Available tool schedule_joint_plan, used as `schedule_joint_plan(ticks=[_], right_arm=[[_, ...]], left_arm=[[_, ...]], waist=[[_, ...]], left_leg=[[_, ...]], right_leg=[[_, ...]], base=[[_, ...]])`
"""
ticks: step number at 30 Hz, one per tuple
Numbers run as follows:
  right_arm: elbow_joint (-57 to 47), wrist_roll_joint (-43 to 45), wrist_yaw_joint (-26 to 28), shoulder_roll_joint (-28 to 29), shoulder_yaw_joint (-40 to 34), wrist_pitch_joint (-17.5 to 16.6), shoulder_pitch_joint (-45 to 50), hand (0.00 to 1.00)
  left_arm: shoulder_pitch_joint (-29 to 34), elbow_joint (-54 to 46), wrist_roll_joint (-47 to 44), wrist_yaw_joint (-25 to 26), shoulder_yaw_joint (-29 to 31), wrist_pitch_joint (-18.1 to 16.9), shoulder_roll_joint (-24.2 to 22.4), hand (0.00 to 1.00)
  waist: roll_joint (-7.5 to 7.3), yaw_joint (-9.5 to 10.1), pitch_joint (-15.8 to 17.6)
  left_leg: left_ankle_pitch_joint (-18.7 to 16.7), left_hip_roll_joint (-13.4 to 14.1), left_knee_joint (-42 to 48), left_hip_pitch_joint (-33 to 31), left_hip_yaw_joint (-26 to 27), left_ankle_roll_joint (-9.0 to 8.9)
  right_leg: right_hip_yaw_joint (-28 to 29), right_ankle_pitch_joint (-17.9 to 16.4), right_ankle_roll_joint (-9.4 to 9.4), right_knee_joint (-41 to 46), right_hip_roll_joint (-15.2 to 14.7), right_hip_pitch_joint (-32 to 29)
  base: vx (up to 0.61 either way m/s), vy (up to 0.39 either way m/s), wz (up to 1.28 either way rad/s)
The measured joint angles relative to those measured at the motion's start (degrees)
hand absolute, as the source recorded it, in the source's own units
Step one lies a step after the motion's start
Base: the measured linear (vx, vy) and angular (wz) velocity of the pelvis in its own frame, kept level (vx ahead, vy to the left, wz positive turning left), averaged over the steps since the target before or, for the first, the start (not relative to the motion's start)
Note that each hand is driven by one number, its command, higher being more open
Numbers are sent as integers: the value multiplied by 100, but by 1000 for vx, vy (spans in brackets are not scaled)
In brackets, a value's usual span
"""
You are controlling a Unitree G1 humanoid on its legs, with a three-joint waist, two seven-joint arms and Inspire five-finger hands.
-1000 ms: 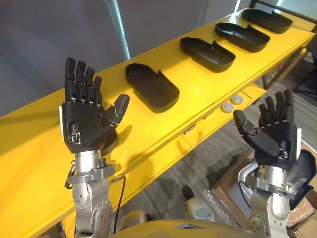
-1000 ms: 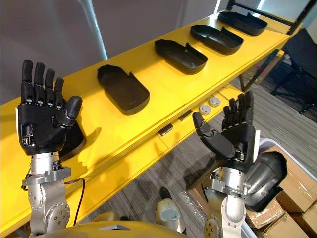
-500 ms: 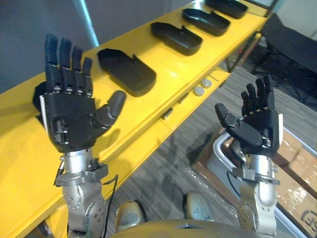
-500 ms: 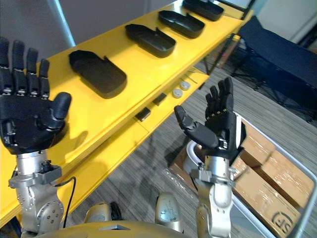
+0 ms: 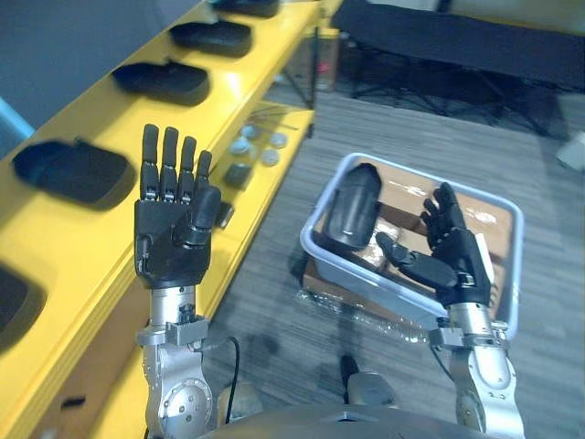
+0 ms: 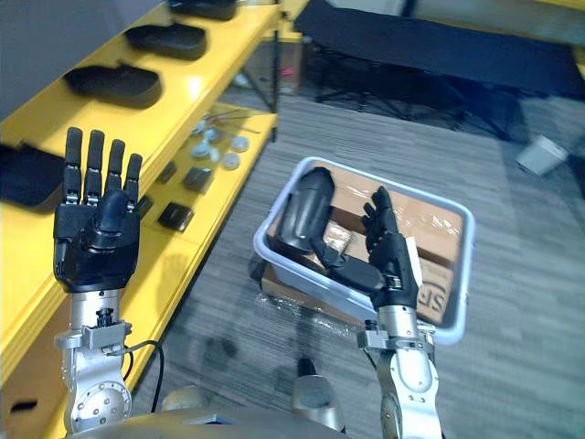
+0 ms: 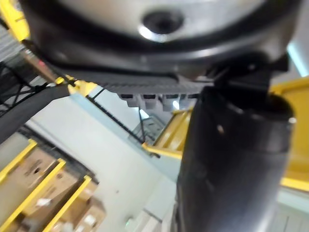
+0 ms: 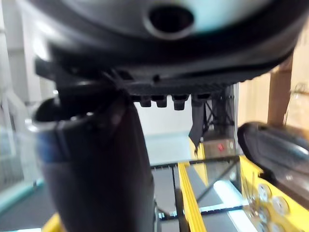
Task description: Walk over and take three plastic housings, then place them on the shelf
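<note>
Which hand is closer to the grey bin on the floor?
Right. The right hand is raised at the near wall of the bin; the left hand is up by the shelf, off to its left.

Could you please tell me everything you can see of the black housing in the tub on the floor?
The black housing is a long, rounded shell, seemingly moulded plastic with a dull sheen. It lies tilted, domed side up, at the end of the pale tub nearest the yellow shelf, leaning on the tub's wall and resting on brown wrapped boxes.
</note>
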Motion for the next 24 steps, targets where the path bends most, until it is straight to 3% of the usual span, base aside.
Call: schedule_joint_plan(ticks=[2,7,10,12,14,15,17,21,24], right_arm=[[-37,-17,-169,-32,117,65,298,100],[349,-407,-867,17,374,206,281,100],[952,-350,-1244,37,182,288,-289,100],[1295,-342,-1443,108,-27,314,-746,100],[1702,-340,-1755,138,-352,336,-1359,100],[1806,-339,-1842,118,-430,350,-1539,100],[2199,-240,-2153,-161,-682,442,-2255,100],[2991,-67,-2401,-965,-746,662,-3470,100],[3671,165,-2308,-1476,-757,912,-4269,100]], left_arm=[[-20,40,18,0,-5,-10,-4,100],[-107,284,88,-151,-253,312,45,100],[-339,523,270,-244,-518,518,213,100],[-483,595,423,-216,-559,522,419,100],[-750,601,497,-169,-548,524,623,100],[-814,601,510,-151,-539,530,667,100],[-1066,600,807,-29,-505,675,702,100],[-1297,805,1837,508,-578,893,749,100],[-1486,1326,2564,877,-711,897,891,100]], waist=[[-5,-19,11],[38,-86,45],[-77,-63,225],[-201,-3,408],[-357,134,729],[-364,174,810],[-303,261,1104],[-149,446,1263],[-97,607,1311]], left_leg=[[-116,-266,106,46,-183,154],[-20,-390,210,39,-244,-42],[-176,-395,276,-20,-213,-300],[-328,-402,610,-245,-150,-343],[-424,-408,1055,-601,-106,-370],[-426,-409,1137,-696,-99,-376],[-457,-413,1447,-1002,-210,-422],[-497,-408,1737,-1456,-500,-460],[-476,-406,1775,-1646,-705,-486]], right_leg=[[170,260,197,167,-89,-204],[312,475,277,65,-131,-331],[338,713,331,-156,-151,-336],[338,953,356,-435,-195,-335],[75,1148,160,-784,-299,-384],[-88,1149,119,-809,-345,-425],[-479,1376,-94,-815,-425,-534],[-798,1579,165,-938,-433,-642],[-984,1685,216,-1025,-408,-659]], base=[[-14,120,-93],[-2,57,-40],[-92,83,-20],[-199,114,-29],[-219,100,-22],[-201,74,-10],[-143,48,14],[-76,-1,29],[-29,-17,29]])
